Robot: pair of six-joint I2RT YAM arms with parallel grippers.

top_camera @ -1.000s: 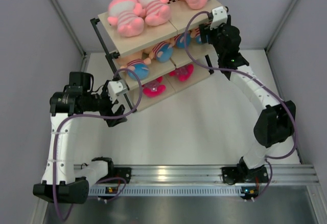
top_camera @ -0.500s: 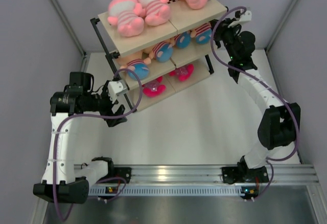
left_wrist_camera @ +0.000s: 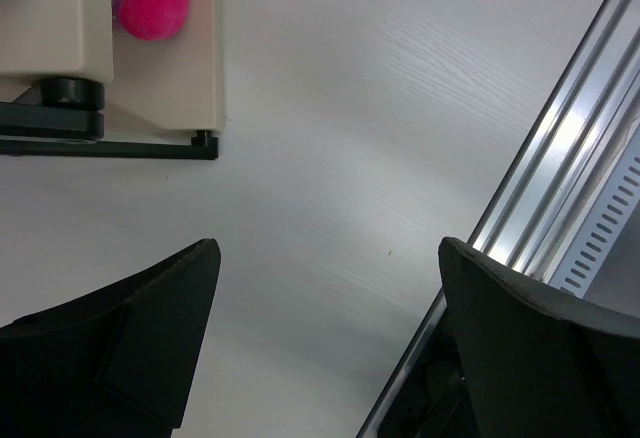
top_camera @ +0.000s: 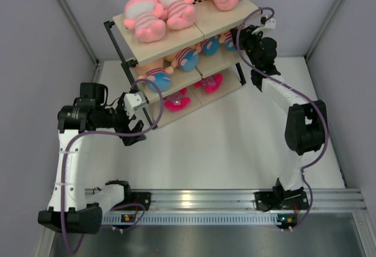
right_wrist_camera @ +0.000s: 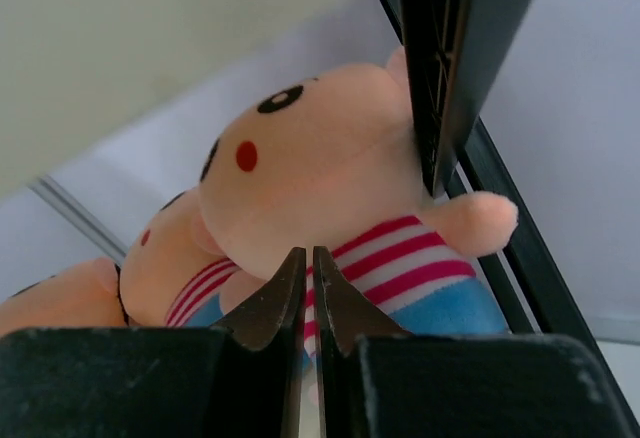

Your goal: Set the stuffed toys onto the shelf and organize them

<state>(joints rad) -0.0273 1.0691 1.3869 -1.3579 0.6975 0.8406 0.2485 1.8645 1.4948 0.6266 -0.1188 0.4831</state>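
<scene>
The shelf (top_camera: 194,34) stands at the back of the table. Three pink stuffed toys (top_camera: 144,16) lie on its top board. Boy dolls (top_camera: 187,60) fill the middle tier, and pink toys (top_camera: 176,100) lie on the bottom one. My right gripper (top_camera: 239,37) is shut at the right end of the middle tier. In the right wrist view its tips (right_wrist_camera: 308,256) point at the striped shirt of a boy doll (right_wrist_camera: 330,178), with nothing between them. My left gripper (top_camera: 133,129) hangs open by the shelf's left front leg, holding nothing (left_wrist_camera: 328,248).
The shelf's black frame post (right_wrist_camera: 455,58) stands close beside the right gripper. The shelf's foot and bottom board (left_wrist_camera: 150,88) lie just ahead of the left gripper. An aluminium rail (left_wrist_camera: 560,178) runs along the near edge. Grey walls enclose the table.
The right gripper has closed from open. It swung out from the shelf's right end and came back in toward the rightmost boy doll. The left arm has stayed still.
</scene>
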